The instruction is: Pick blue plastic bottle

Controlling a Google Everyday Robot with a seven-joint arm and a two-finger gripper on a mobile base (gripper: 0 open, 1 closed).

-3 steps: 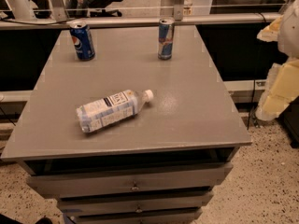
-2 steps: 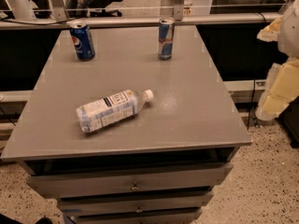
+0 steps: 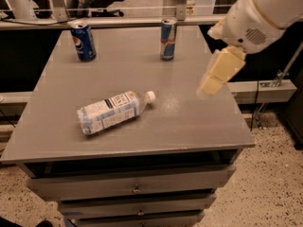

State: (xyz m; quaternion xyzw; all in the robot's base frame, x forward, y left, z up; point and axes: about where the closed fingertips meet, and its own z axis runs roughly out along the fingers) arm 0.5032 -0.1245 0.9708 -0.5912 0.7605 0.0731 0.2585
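Observation:
The blue plastic bottle point(image 3: 112, 111) lies on its side on the grey table point(image 3: 189, 122), left of the middle. It is clear pale-bluish plastic with a white-and-blue label, and its white cap point(image 3: 150, 96) points right and slightly back. My gripper point(image 3: 218, 74), cream coloured, hangs from the white arm point(image 3: 260, 13) above the table's right part. It is well to the right of the bottle's cap and apart from the bottle, holding nothing that I can see.
A dark blue Pepsi can point(image 3: 84, 41) stands at the back left. A slim blue-silver can point(image 3: 167, 39) stands at the back middle. Drawers point(image 3: 137, 189) are under the tabletop. A rail and a shelf run behind the table.
My arm has swung left from the right edge of the view to above the table's right part. The bottle and both cans have not moved.

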